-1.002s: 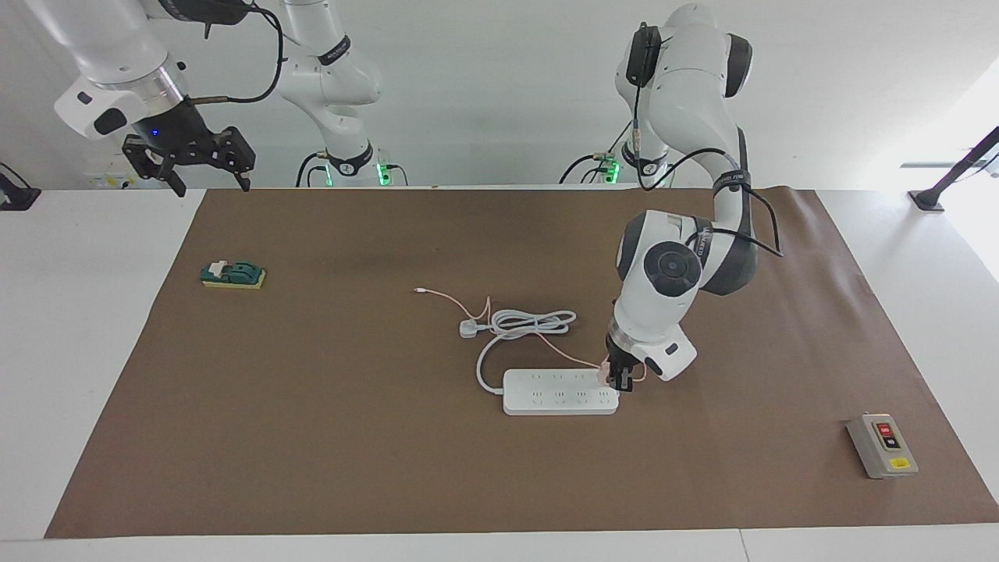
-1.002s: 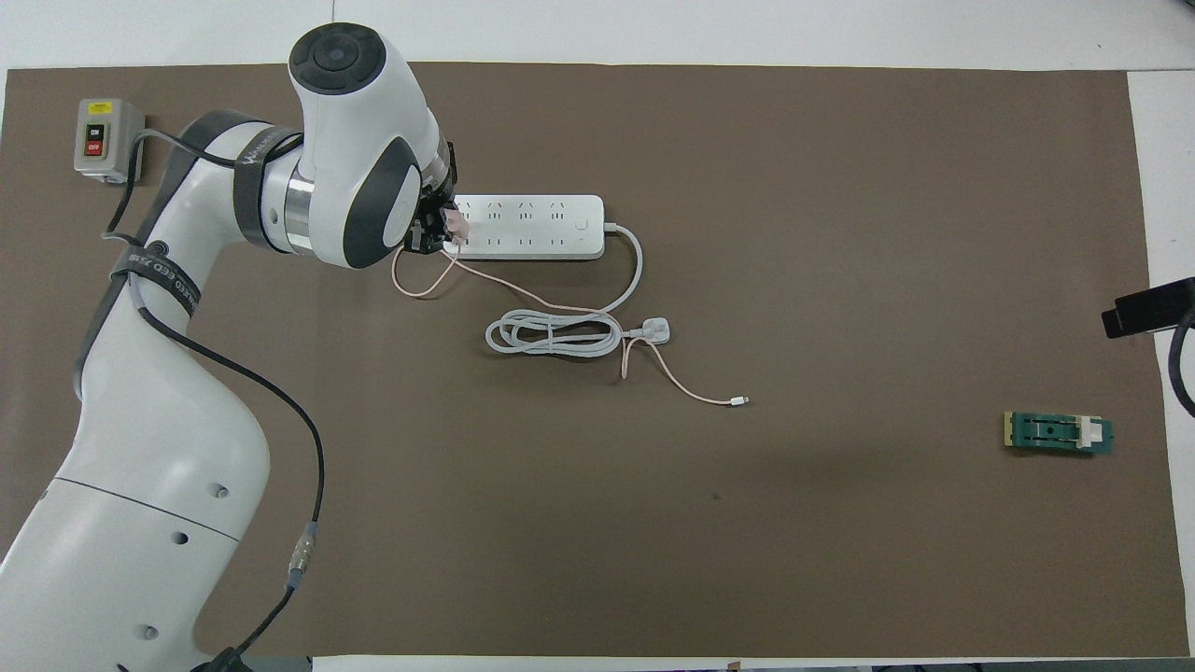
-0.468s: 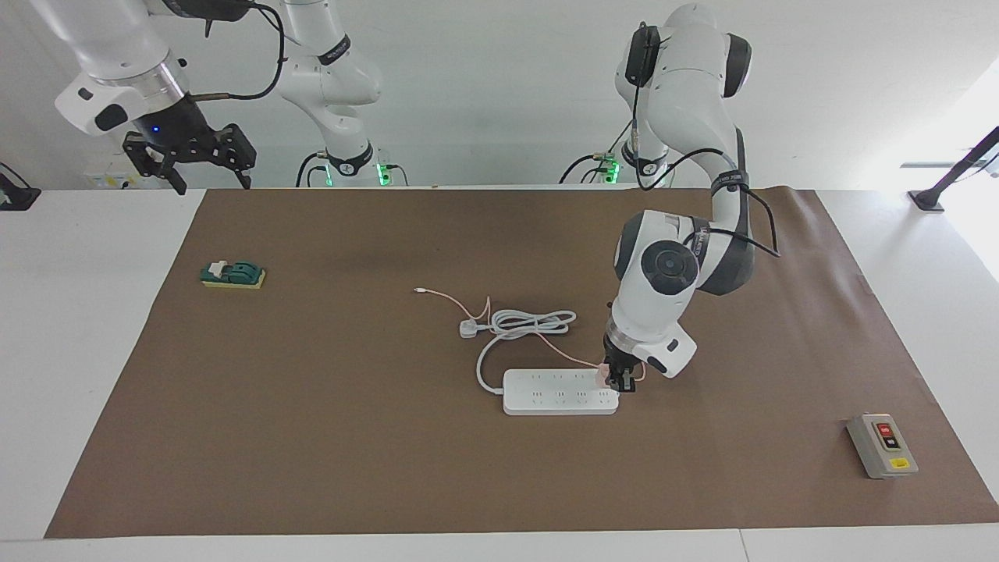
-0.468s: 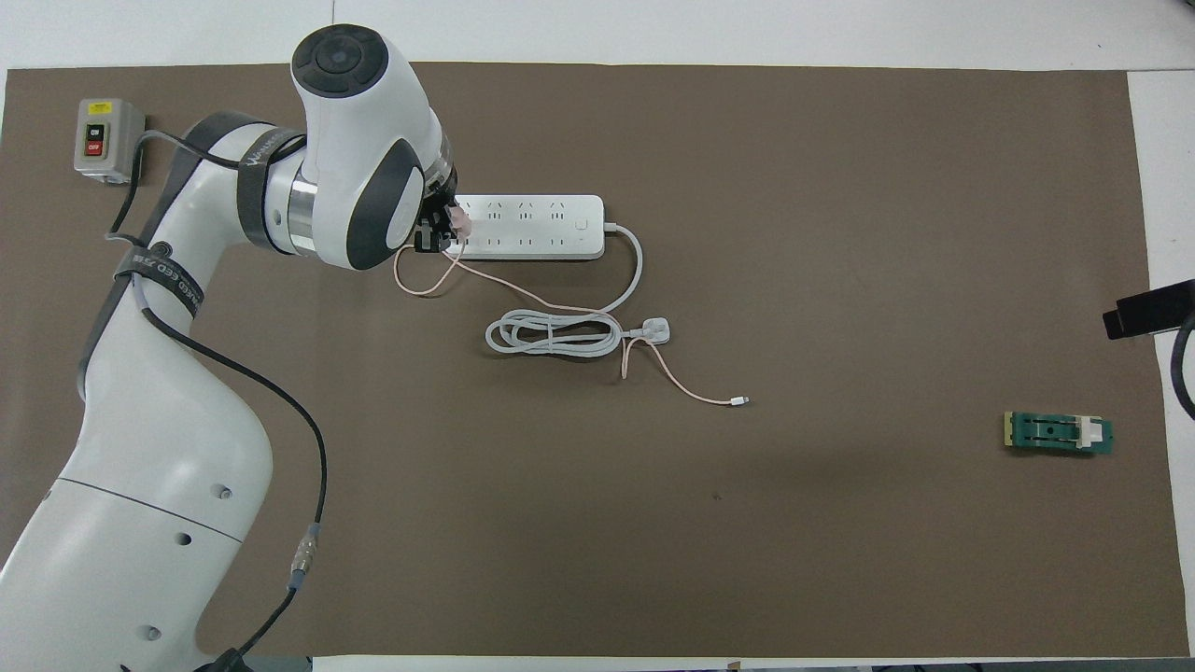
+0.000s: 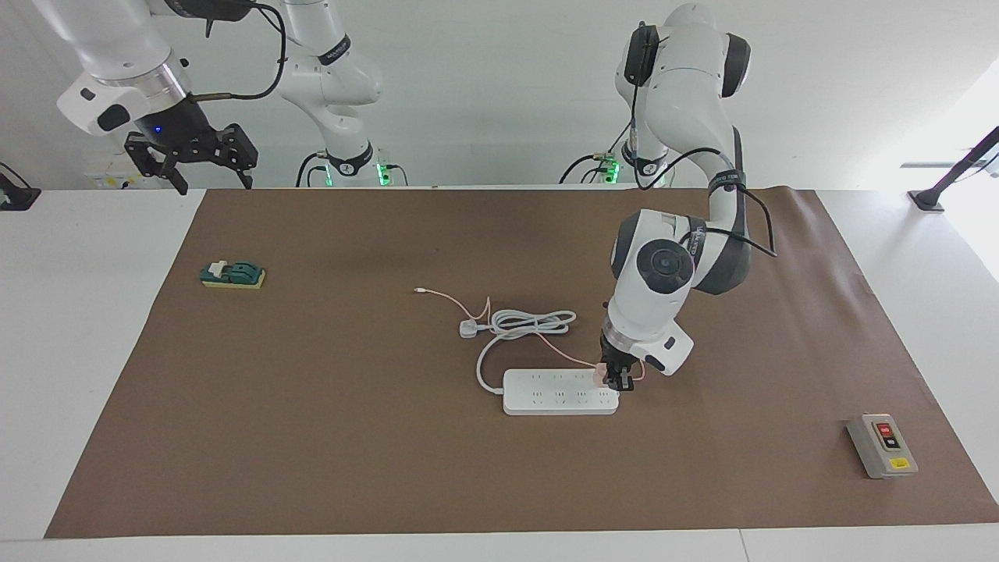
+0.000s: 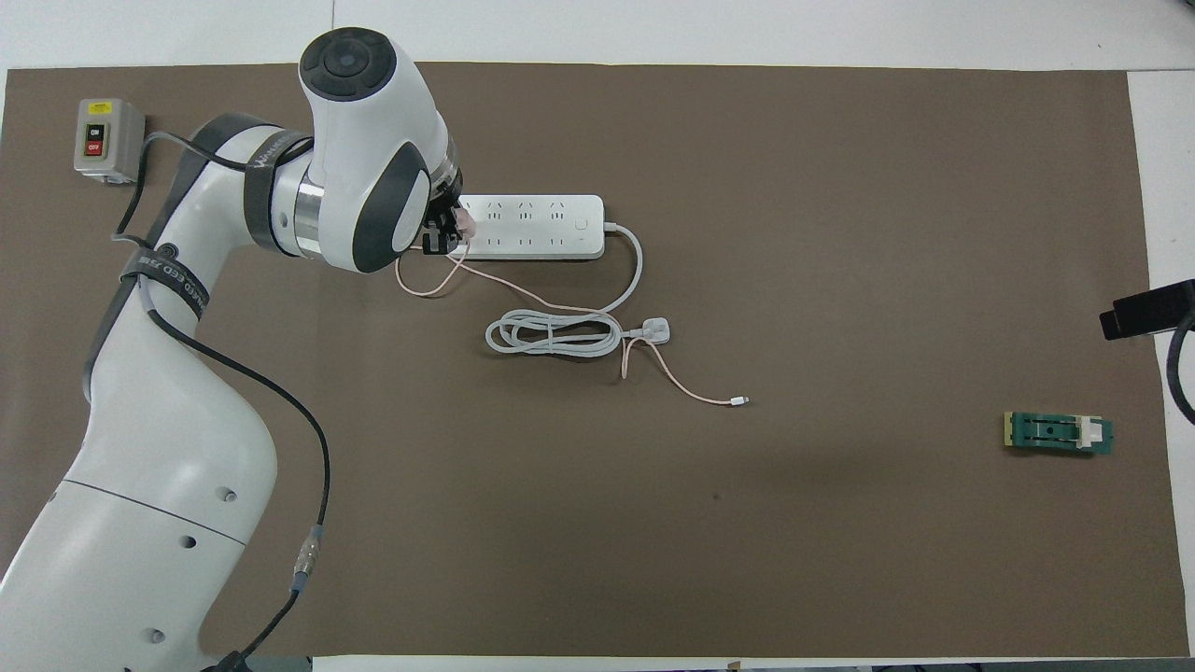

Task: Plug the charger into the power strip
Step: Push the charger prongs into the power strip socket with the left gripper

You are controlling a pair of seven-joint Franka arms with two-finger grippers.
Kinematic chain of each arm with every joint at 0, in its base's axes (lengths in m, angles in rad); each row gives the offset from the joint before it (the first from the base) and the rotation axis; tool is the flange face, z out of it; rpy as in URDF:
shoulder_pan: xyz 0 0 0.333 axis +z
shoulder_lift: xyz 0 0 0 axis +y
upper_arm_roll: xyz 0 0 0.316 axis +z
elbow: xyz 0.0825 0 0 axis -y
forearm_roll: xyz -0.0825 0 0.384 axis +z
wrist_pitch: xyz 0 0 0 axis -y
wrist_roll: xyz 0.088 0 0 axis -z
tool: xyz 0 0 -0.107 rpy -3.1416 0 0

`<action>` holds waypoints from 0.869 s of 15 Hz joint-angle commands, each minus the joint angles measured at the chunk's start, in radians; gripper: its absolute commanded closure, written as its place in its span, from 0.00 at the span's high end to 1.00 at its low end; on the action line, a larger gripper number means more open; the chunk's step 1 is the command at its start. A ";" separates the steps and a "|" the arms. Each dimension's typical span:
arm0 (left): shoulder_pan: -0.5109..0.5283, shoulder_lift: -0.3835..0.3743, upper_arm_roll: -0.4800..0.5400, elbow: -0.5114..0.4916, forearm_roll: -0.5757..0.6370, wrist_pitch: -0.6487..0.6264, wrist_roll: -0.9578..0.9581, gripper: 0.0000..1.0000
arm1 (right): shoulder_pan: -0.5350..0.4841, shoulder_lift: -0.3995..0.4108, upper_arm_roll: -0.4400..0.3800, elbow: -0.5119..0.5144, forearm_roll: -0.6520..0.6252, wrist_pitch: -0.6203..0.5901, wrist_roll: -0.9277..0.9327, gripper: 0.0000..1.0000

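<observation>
**Charger being held at the power strip's end**

Facing view: the pink charger is being gripped by the left gripper, fingers closed on it, at the end of the white power strip toward the left arm's end of the table. The right gripper is being kept raised, waiting, fingers spread wide.

Overhead view: the charger is being pressed against the strip's end sockets; its thin cable is trailing toward the robots, across the coiled white cord.

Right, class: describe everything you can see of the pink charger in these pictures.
The charger is a small pale-pink cube, plastic by its look. The left tool is shut on it, holding it at the end socket of the white power strip toward the left arm's end. Its prongs are hidden. Its thin pink cable loops across the strip's coiled white cord and ends loose on the brown mat.
</observation>
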State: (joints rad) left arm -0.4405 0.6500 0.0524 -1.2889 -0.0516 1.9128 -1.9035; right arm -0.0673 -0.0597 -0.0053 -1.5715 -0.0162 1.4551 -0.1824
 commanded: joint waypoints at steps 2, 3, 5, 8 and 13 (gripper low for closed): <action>-0.018 0.028 0.006 -0.070 0.003 0.071 -0.089 0.00 | -0.011 -0.020 0.007 -0.021 0.021 -0.001 0.009 1.00; -0.020 0.036 0.007 -0.069 0.003 0.071 -0.104 0.00 | -0.011 -0.020 0.007 -0.019 0.019 -0.001 0.008 1.00; -0.020 0.039 0.007 -0.069 0.003 0.072 -0.129 0.00 | -0.011 -0.020 0.007 -0.021 0.019 -0.001 0.009 1.00; -0.018 0.039 0.007 -0.069 0.004 0.066 -0.126 0.00 | -0.011 -0.020 0.007 -0.021 0.019 -0.001 0.008 1.00; -0.017 0.037 0.006 -0.070 0.009 0.052 -0.069 0.00 | -0.011 -0.020 0.007 -0.021 0.019 -0.001 0.009 1.00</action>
State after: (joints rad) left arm -0.4437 0.6495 0.0521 -1.2921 -0.0467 1.9220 -1.9888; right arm -0.0673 -0.0597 -0.0053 -1.5715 -0.0162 1.4551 -0.1824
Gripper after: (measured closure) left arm 0.661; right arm 0.000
